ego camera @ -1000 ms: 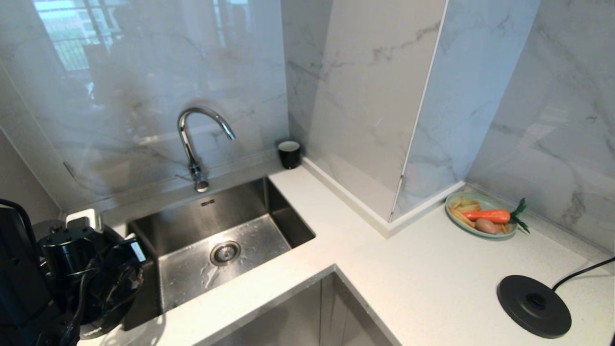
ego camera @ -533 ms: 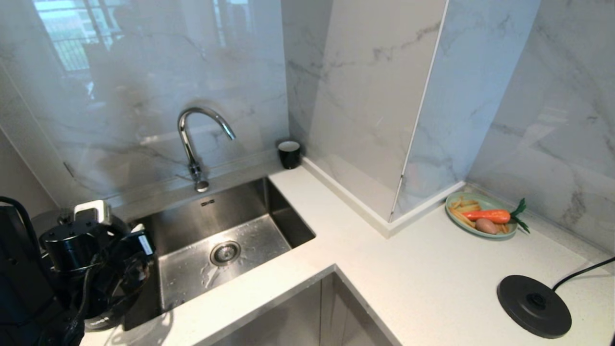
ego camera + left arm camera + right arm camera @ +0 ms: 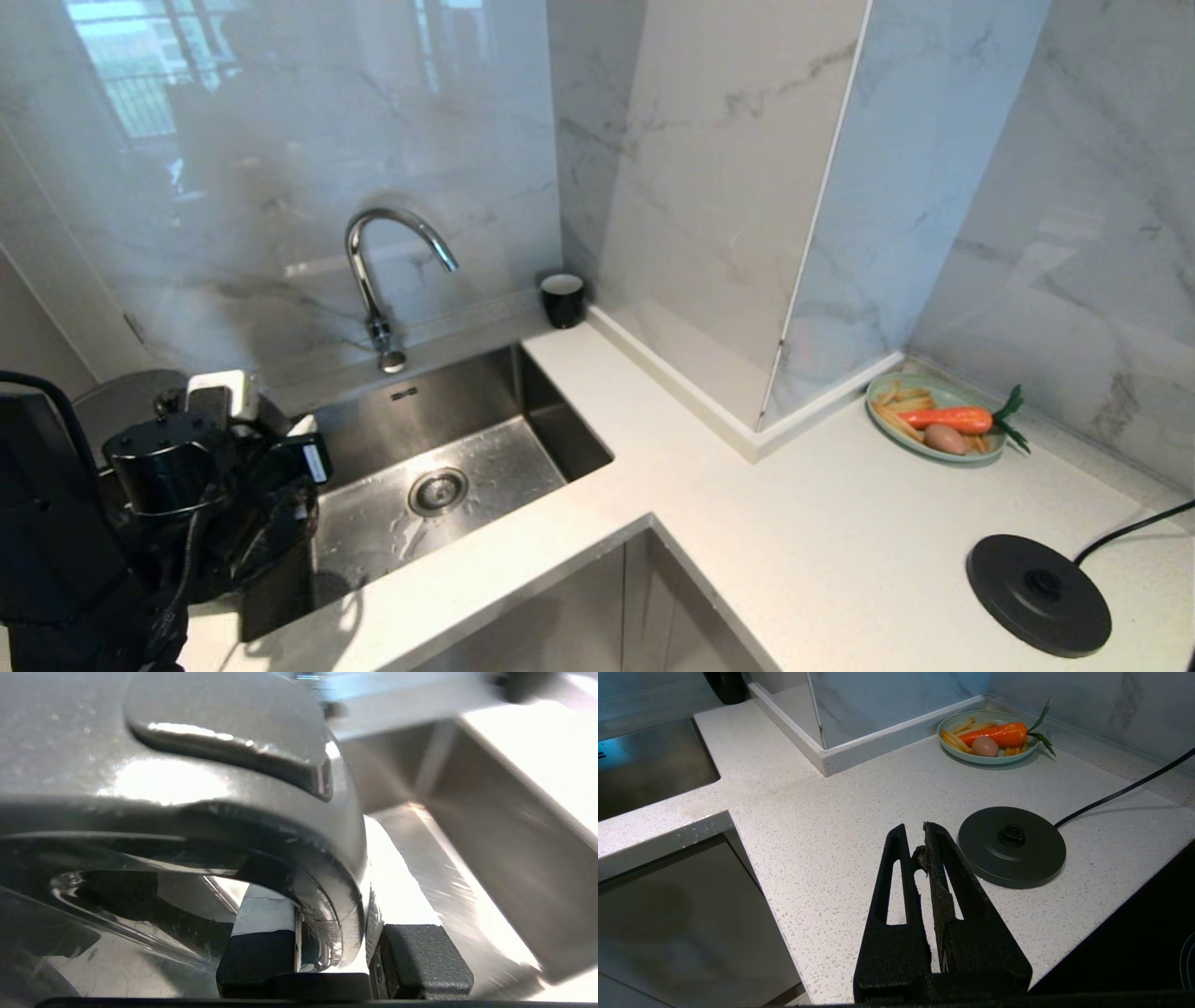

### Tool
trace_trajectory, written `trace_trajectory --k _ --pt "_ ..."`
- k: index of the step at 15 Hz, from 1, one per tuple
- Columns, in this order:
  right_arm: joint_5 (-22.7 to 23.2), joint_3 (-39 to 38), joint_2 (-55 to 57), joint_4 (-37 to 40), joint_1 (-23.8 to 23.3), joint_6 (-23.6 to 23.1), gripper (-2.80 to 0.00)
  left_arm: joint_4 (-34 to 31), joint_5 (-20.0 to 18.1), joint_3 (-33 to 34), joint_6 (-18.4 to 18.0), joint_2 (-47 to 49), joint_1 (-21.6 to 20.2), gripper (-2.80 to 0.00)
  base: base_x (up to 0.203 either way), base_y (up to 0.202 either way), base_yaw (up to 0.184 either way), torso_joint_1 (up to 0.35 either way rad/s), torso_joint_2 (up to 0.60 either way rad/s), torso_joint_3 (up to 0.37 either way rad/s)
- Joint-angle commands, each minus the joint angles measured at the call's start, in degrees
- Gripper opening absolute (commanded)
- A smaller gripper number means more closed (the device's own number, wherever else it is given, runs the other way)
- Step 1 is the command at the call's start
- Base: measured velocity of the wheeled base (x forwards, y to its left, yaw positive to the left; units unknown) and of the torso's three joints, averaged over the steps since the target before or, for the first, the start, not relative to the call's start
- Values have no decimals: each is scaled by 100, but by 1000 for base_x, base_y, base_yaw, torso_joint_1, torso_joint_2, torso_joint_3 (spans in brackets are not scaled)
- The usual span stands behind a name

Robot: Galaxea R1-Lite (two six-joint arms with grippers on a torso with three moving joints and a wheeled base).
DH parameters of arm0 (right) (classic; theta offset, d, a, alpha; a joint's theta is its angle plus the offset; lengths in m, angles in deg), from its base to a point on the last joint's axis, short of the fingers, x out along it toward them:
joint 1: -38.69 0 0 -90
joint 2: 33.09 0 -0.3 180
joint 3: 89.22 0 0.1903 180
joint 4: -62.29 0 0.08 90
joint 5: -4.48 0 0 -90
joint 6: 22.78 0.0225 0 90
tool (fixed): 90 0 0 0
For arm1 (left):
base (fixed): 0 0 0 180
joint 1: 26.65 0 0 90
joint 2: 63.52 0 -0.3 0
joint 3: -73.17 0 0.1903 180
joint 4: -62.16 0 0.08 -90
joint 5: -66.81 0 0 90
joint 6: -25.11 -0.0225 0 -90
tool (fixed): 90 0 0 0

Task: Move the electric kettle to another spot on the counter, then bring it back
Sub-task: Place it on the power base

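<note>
Your left gripper (image 3: 332, 957) is clenched on the handle (image 3: 299, 858) of the kettle (image 3: 210, 774), one finger on each side of the loop. Over the last second it has carried the kettle away from the near left corner of the head view, up and toward the sink (image 3: 551, 439). The kettle now hangs at the sink's left rim, apparently off the surface (image 3: 840, 541), going by the shadow under it. That direction leads toward the base disc (image 3: 1038, 595), which sits bare at the far right, so this looks like the return leg, with most of the way still to go.

Your right gripper (image 3: 920, 845) is clenched on nothing, parked above the surface just beside the base disc.

In the head view, the arm covers much of the kettle; you see part of its grey lid (image 3: 117, 409) and part of its dark body. The wrist view is filled by the lid and handle at close range, so you cannot see the kettle's bottom or how far it clears the sink rim. The base disc's cord (image 3: 1134, 527) runs out of the picture.
</note>
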Motion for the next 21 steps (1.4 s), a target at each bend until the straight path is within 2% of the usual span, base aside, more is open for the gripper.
trace_trajectory --k 1,4,7,10,21 --pt "-1 0 -2 0 -1 0 -280 -13 -64 6 -24 -90 181 -280 0 0 0 0 0 0" --pt "-1 0 -2 0 -1 0 -280 -930 -44 -480 -306 -284 364 -280 0 0 0 0 0 0" --pt "-1 0 -2 0 -1 0 -280 -1220 66 -1101 -241 -377 609 -280 0 0 0 0 0 0" --pt "-1 0 -2 0 -1 0 -280 -1536 81 -1391 -221 -399 922 -280 0 0 0 0 0 0" --pt "-1 0 -2 0 -1 0 -280 -1583 -49 -1576 5 -564 2068 -280 0 0 0 0 0 0"
